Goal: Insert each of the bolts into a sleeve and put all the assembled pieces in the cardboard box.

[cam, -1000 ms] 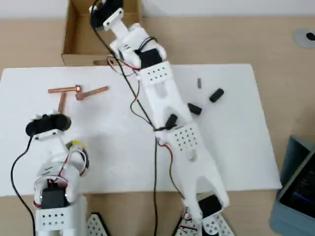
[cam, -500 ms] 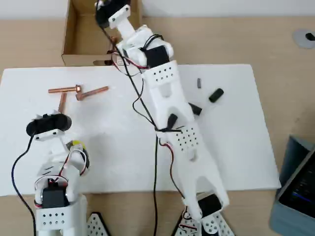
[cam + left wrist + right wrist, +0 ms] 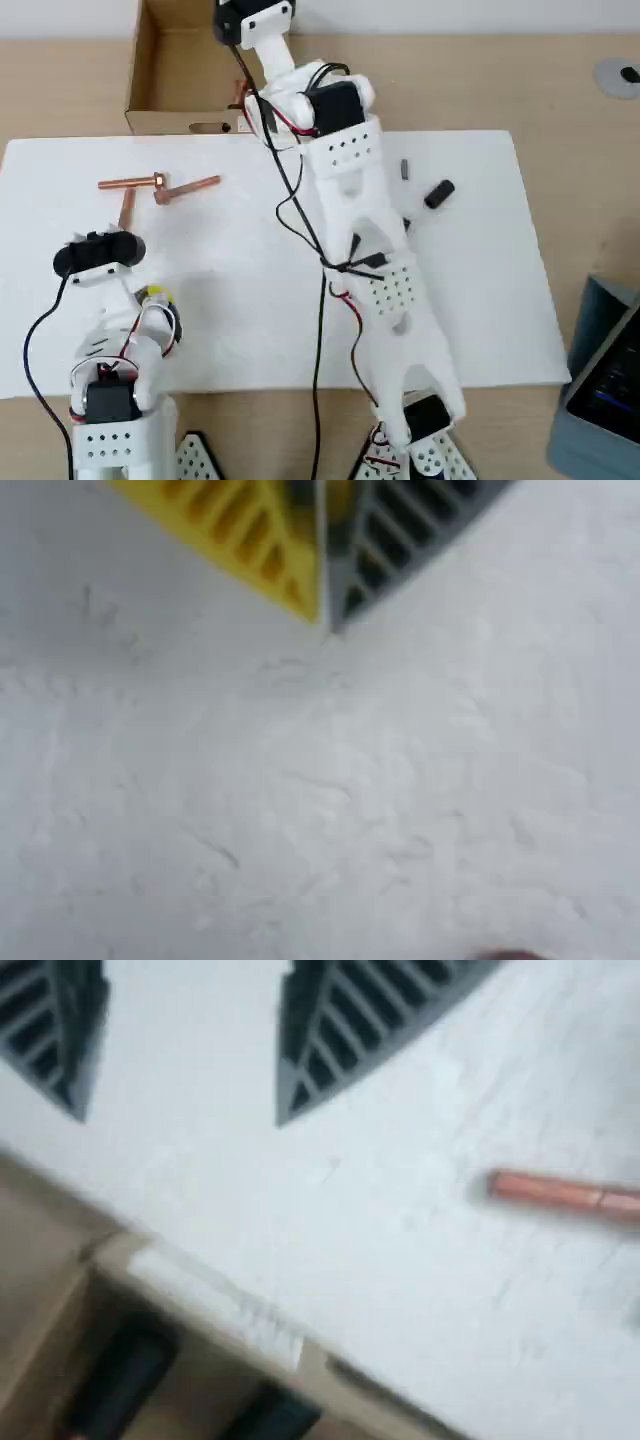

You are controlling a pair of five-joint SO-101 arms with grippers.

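Observation:
Three copper bolts [image 3: 130, 183] [image 3: 188, 189] [image 3: 127, 208] lie on the left of the white mat [image 3: 470, 300]. Black sleeves [image 3: 439, 193] [image 3: 405, 169] lie on its right side. The cardboard box [image 3: 150, 70] stands beyond the mat's far edge. My right arm stretches to the box's near right corner, where the right gripper [image 3: 180, 1070] is open and holds nothing. In the right wrist view it hangs over the mat beside the box wall [image 3: 210, 1300], with one bolt [image 3: 560, 1195] close by and dark pieces [image 3: 120, 1380] in the box. My left gripper [image 3: 325, 605] is shut and empty over bare mat, near the front left.
A short copper piece [image 3: 240, 95] shows at the box's front wall under the right arm. A grey device [image 3: 600, 390] stands off the mat at the right edge. The right arm's black cable [image 3: 318, 330] trails across the mat's middle.
The right arm has swung its wrist to the right and a little farther along the box's near wall. The left arm has stayed still.

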